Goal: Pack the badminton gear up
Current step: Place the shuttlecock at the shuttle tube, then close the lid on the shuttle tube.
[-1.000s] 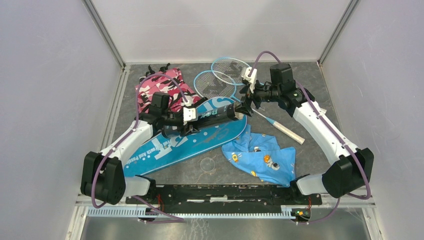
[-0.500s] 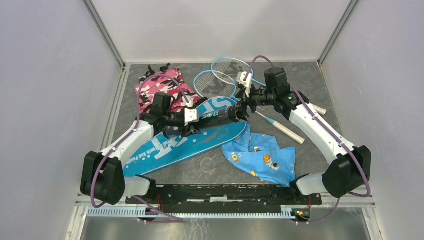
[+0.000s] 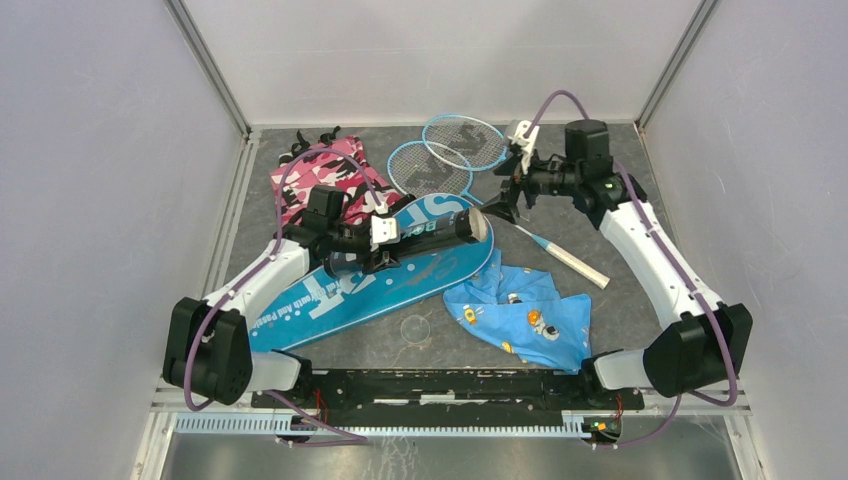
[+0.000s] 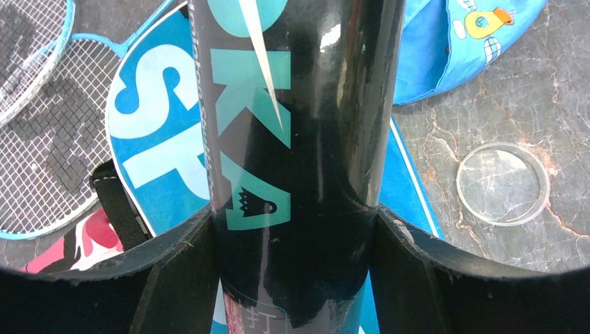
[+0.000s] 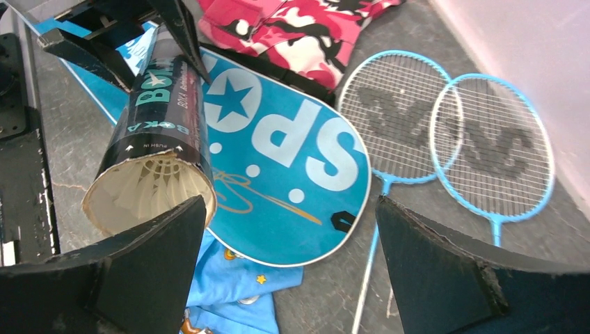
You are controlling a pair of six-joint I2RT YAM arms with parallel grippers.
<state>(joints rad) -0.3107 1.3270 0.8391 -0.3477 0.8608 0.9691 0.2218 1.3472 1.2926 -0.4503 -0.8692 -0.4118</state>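
Right gripper (image 3: 503, 203) had pulled away from the mouth of the black tube (image 3: 435, 228), where its fingertips sat a second earlier. It now hung past the SPORT cover's (image 3: 370, 285) rounded end, on the racquets' side, with its jaws spread wide and nothing between them. In the right wrist view those fingers (image 5: 139, 271) framed the cover and the tube end without touching either.

The left gripper (image 3: 392, 243) had not shifted. It stayed clenched on the black tube at mid-length, one finger pressed to each side, holding it above the cover and roughly along it.

With the right gripper gone, the tube's open end showed pale in the top view. From the right wrist, white shuttlecocks (image 5: 149, 191) could be seen packed inside.

Both racquets (image 3: 445, 155) lay as before, heads overlapping just beyond the cover's rounded end. The pink camouflage bag (image 3: 325, 180) remained beside the cover's far edge, the blue cartoon cloth (image 3: 525, 315) near its rounded end, and a clear round lid (image 3: 415, 328) just off its near edge.
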